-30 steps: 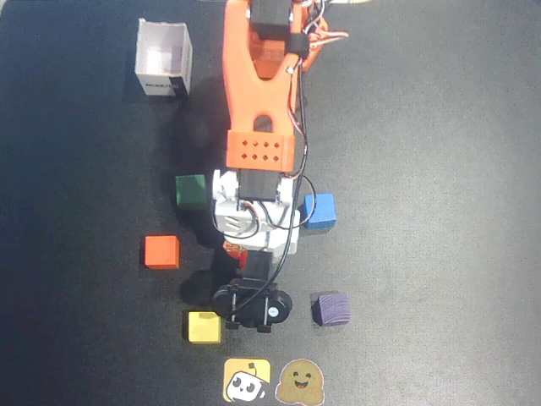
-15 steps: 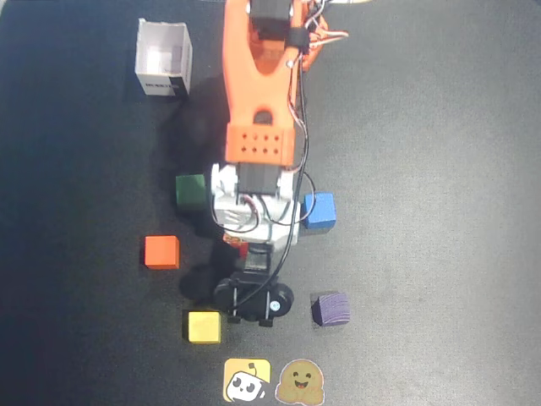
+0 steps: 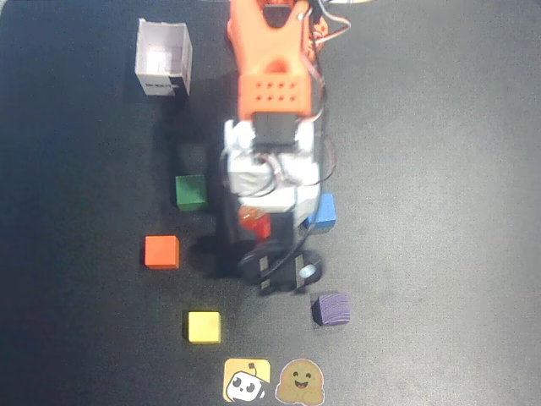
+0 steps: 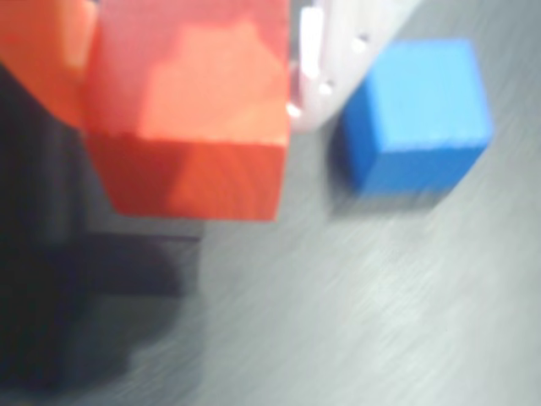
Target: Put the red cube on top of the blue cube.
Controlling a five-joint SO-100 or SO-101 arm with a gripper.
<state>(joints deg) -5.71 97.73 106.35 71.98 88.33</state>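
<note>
My gripper (image 3: 258, 225) is shut on the red cube (image 3: 256, 223), which shows only partly under the arm in the overhead view. In the wrist view the red cube (image 4: 190, 110) fills the upper left, clamped between the orange finger (image 4: 38, 51) and the white finger (image 4: 325, 63) of my gripper (image 4: 190, 76). A dark shadow lies on the mat below the cube. The blue cube (image 4: 418, 114) sits on the mat just right of the held cube. In the overhead view the blue cube (image 3: 324, 211) pokes out at the arm's right side.
On the dark mat (image 3: 439, 169) lie a green cube (image 3: 191, 192), an orange cube (image 3: 161, 251), a yellow cube (image 3: 204, 326) and a purple ridged cube (image 3: 330, 309). A white open box (image 3: 165, 57) stands at the back left. Two stickers (image 3: 270, 381) sit at the front edge.
</note>
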